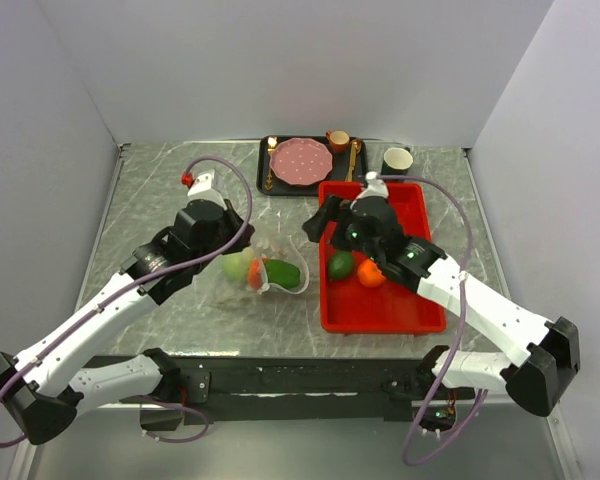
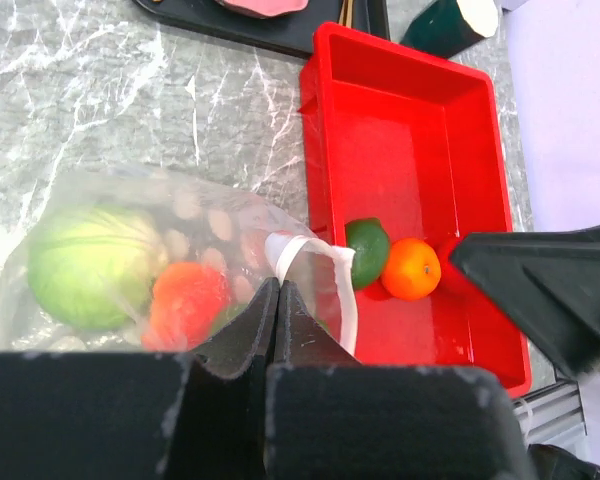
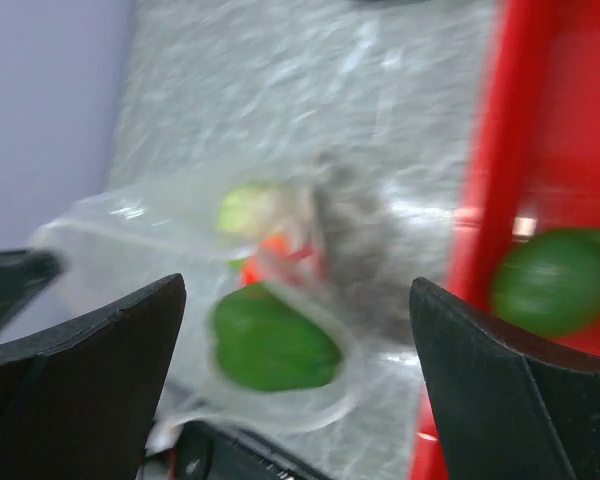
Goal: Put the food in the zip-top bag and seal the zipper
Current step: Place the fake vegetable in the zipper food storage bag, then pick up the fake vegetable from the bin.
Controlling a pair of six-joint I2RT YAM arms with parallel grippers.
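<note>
The zip-top bag (image 1: 260,262) lies on the table left of the red tray. It holds the pale green cabbage (image 1: 235,265), the red-yellow fruit (image 1: 255,276) and the green pepper (image 1: 285,272). My left gripper (image 2: 276,284) is shut on the bag's mouth edge, where the white zipper (image 2: 342,290) loops out. The dark green avocado (image 2: 370,248) and the orange (image 2: 412,268) lie in the tray, with something red partly hidden behind them. My right gripper (image 3: 298,295) is open and empty above the tray's left edge. The right wrist view is blurred.
The red tray (image 1: 410,310) stands right of the bag. A black tray (image 1: 280,190) at the back holds a pink plate (image 1: 300,160), cutlery and a small brown cup. A dark green cup (image 1: 397,159) stands behind the red tray. Walls enclose the table.
</note>
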